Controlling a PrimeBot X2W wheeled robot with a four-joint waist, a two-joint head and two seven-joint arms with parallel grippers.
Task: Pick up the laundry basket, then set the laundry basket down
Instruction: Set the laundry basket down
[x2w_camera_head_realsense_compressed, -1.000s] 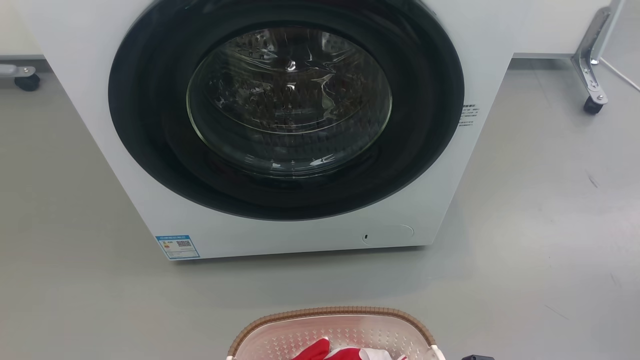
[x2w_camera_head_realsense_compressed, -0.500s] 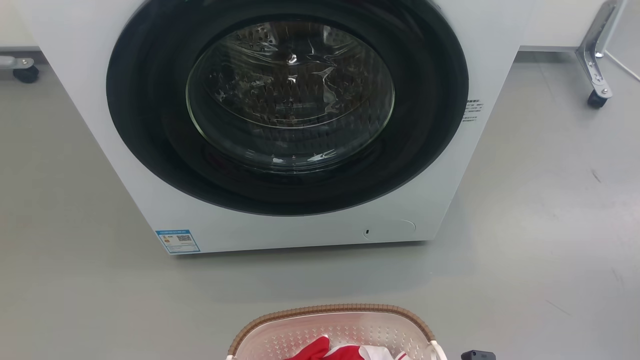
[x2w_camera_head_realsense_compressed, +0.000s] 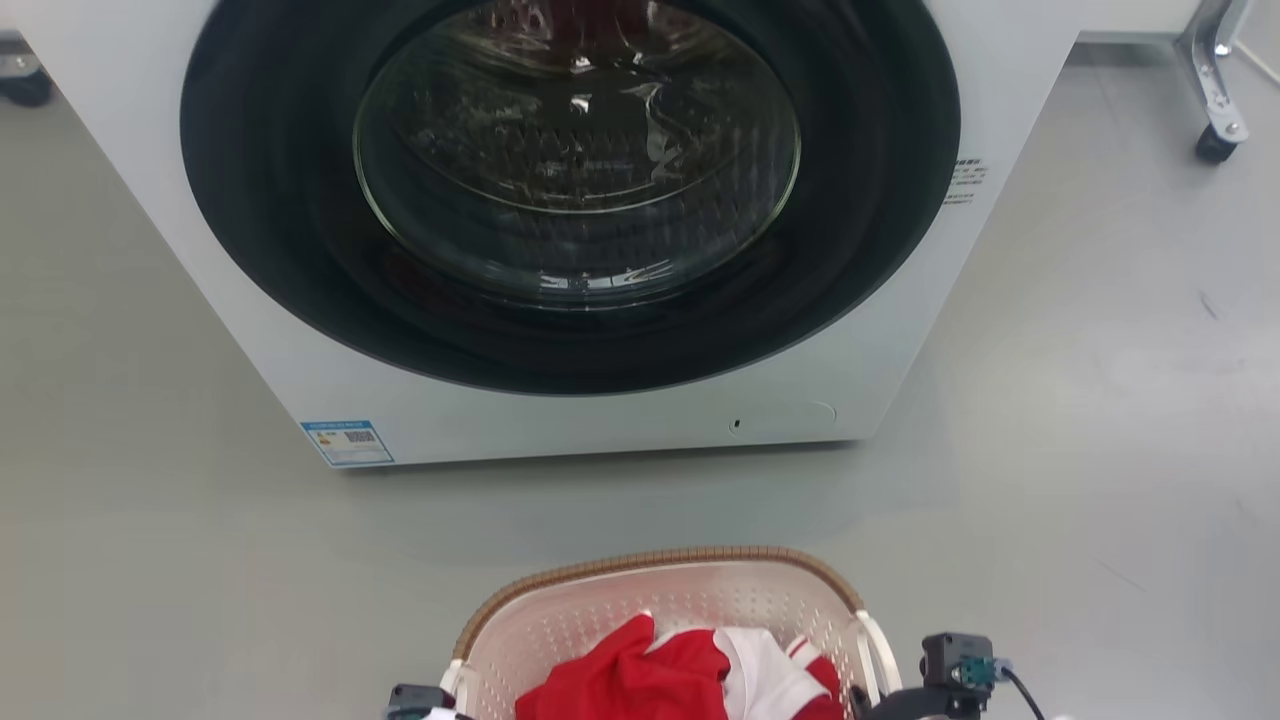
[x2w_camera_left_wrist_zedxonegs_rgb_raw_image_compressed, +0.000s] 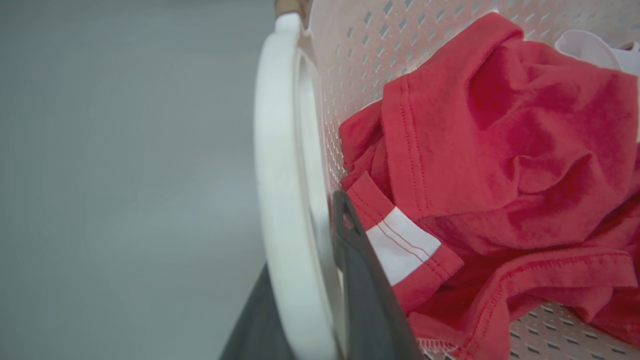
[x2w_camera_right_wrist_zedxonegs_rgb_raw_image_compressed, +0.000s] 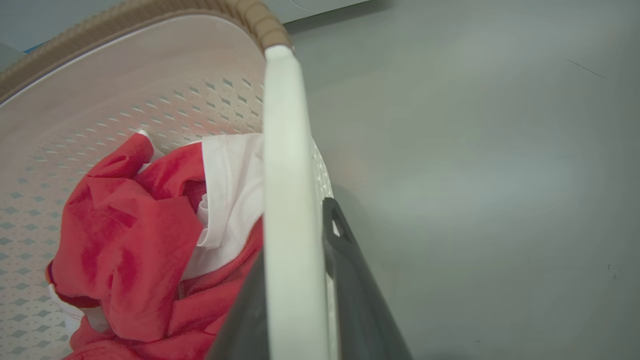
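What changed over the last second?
Head camera moved: the washing machine slid up-frame, more of the laundry basket and red garment shows, and dark wrist hardware enters at the bottom. Basket-to-washer change is too small to tell. The left gripper and right gripper clamp its white handles.

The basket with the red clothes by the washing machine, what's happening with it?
A two-armed robot is gripping the laundry basket by its side handles: the left gripper is clamped on the left handle, the right gripper on the right handle. Inside lies red and white clothing. The basket is just in front of a white washer with its round door shut. Whether it is off the grey floor cannot be told.
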